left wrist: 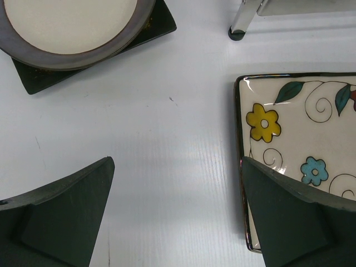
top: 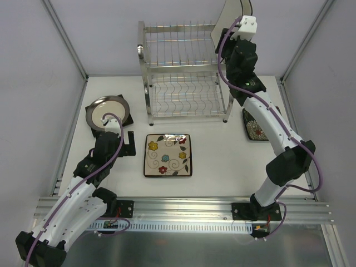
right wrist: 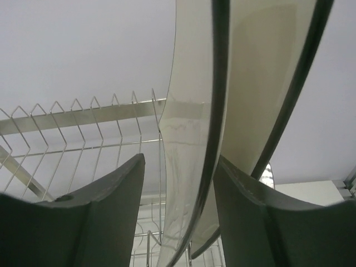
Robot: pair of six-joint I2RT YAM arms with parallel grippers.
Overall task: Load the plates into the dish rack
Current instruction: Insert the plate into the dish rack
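The chrome dish rack stands at the back centre. A white dark-rimmed plate stands on edge at the right end of its upper tier. My right gripper is up there. In the right wrist view the plate sits between the jaws of the gripper; the right finger touches it and a gap shows on the left. A cream flowered square plate lies flat in the middle. My left gripper hovers open and empty just left of this plate.
A round cream plate lies on a dark square plate at the back left. A dark plate with white flowers lies at the right, partly behind the right arm. Rack wires and the rack's foot show in the wrist views.
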